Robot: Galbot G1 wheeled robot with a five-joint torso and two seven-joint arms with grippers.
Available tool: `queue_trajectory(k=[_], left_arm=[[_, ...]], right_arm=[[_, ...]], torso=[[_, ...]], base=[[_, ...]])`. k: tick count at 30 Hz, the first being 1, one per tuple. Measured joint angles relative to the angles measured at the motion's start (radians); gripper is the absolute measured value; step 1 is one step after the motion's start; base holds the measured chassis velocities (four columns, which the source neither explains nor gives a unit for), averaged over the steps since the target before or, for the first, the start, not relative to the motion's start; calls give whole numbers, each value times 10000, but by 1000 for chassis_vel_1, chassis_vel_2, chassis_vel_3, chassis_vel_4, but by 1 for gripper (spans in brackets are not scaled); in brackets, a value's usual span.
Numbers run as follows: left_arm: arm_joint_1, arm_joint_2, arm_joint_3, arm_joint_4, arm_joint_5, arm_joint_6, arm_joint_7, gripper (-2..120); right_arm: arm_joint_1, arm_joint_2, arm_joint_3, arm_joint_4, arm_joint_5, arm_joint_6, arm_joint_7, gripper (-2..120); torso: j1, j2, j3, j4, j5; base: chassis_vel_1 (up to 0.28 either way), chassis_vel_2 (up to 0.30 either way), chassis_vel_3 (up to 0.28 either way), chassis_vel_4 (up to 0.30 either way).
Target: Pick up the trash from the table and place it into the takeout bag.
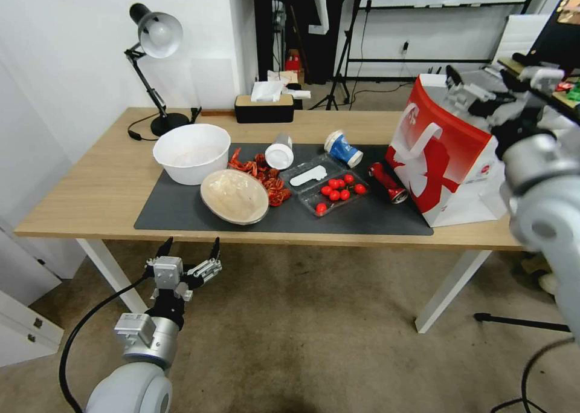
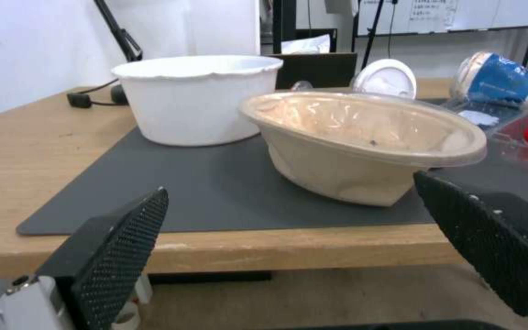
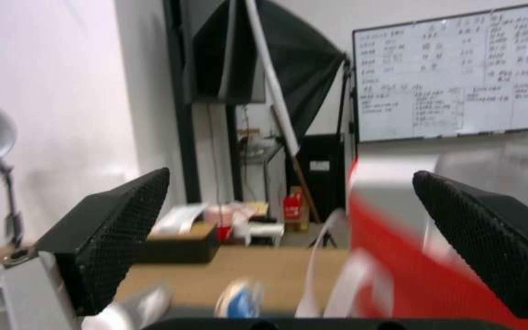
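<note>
Bright even indoor light, soft shadows under the table [image 1: 90, 183], head view bowed at edges, right wrist view motion-blurred on takeout bag [image 3: 423, 256], left wrist view sharp

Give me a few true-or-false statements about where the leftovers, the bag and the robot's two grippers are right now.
1. The red drink can lies on its side on the dark grey mat. True.
2. The blue-and-white paper cup stands upright. False: it lies tipped over.
3. The left gripper holds the shallow beige bowl. False: it hangs open below the table edge, holding nothing.
4. The right gripper is up by the takeout bag, fingers apart. True.
5. The takeout bag stands left of the white bowl. False: it stands far to its right.
</note>
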Motion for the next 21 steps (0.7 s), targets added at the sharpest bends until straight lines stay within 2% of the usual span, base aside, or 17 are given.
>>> queue_trajectory(k=[3,4,6,7,9,13,15,21], left_arm=[[36,-7,11,46,-39,-19,9,100],[36,-7,11,46,-39,-19,9,100],[62,-3,4,68,-91,-43,16,100],[62,-3,4,68,-91,-43,16,100],[63,3,-11,95,-145,-62,22,100],[66,8,1,121,-197,-82,32,100],[88,38,52,203,-227,-93,75,100],[97,86,89,255,-239,-121,84,100]], right_arm=[[-2172,1311,-251,48,-1919,1507,-533,100],[-2172,1311,-251,48,-1919,1507,-533,100],[-3491,2045,-478,-249,-3024,2813,-855,100],[-3491,2045,-478,-249,-3024,2813,-855,100],[-4452,2595,-707,-803,-3609,3907,-1023,100],[-4938,2875,-862,-1372,-3857,4621,-1081,100],[-5334,3048,-1028,-2235,-3953,5181,-1105,100],[-5307,3036,-1077,-2592,-3931,5197,-1109,100]], torso=[[0,0,0,0,2],[0,0,0,0,2],[0,0,-1,-1,-4],[0,0,-1,-1,-4],[0,1,-1,0,-5],[-1,0,0,0,-3],[0,0,0,1,0],[0,-2,1,2,-1]], base=[[0,0,0,0],[0,0,0,0],[0,0,0,0],[0,0,0,0],[0,0,0,0],[0,0,0,0],[0,0,0,0],[0,0,0,0]])
